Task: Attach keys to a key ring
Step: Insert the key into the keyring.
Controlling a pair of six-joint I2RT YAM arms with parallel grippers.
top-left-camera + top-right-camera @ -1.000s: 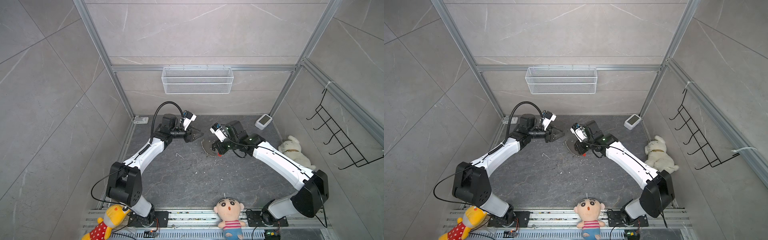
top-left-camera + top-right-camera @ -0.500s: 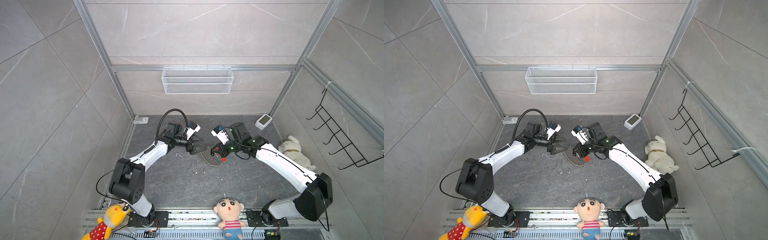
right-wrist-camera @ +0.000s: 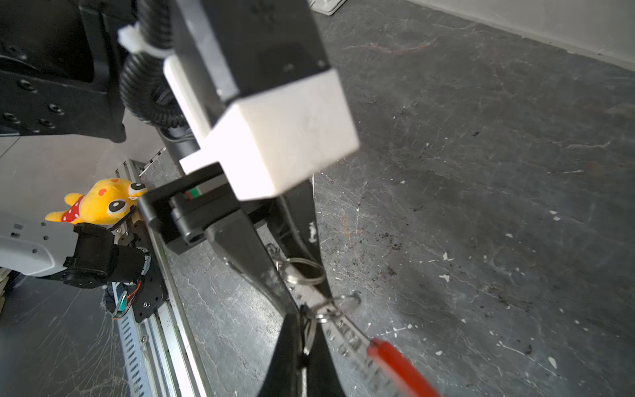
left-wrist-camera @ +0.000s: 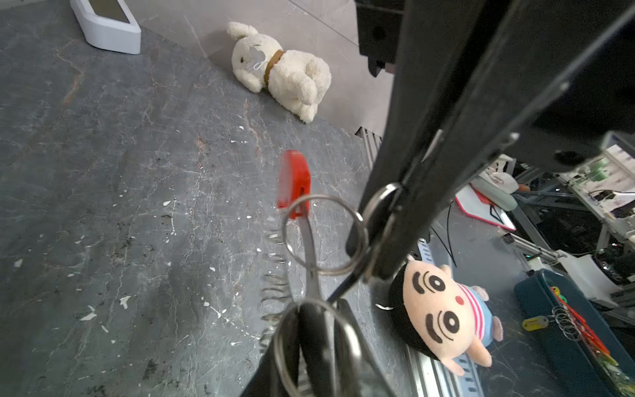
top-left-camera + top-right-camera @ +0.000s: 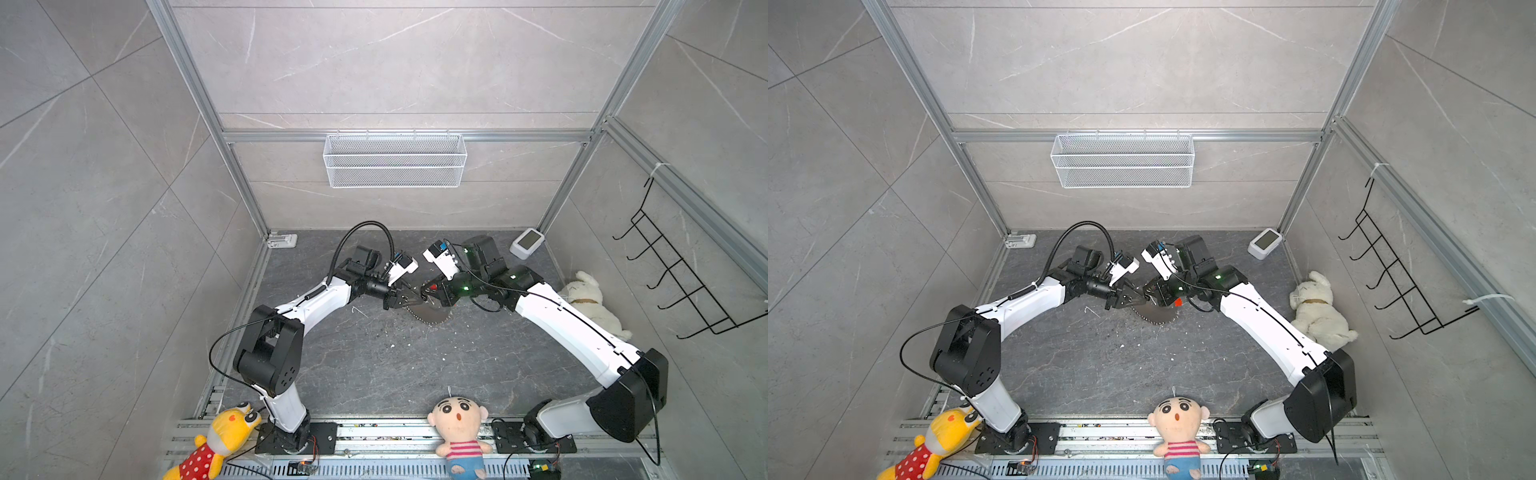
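The big loop key ring (image 5: pixel 428 316), grey band with silver rings and red strip, hangs between the pincers. The left pincer (image 5: pixel 410 296) pinches it tight at 10 o'clock, the right pincer (image 5: pixel 427 293) at 2 o'clock.

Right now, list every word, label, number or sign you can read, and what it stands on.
No text can be read anywhere.
Small white box with a grey screen: display too small to read.
Yellow oblong tag at the dark blue bin: blurred, unreadable.
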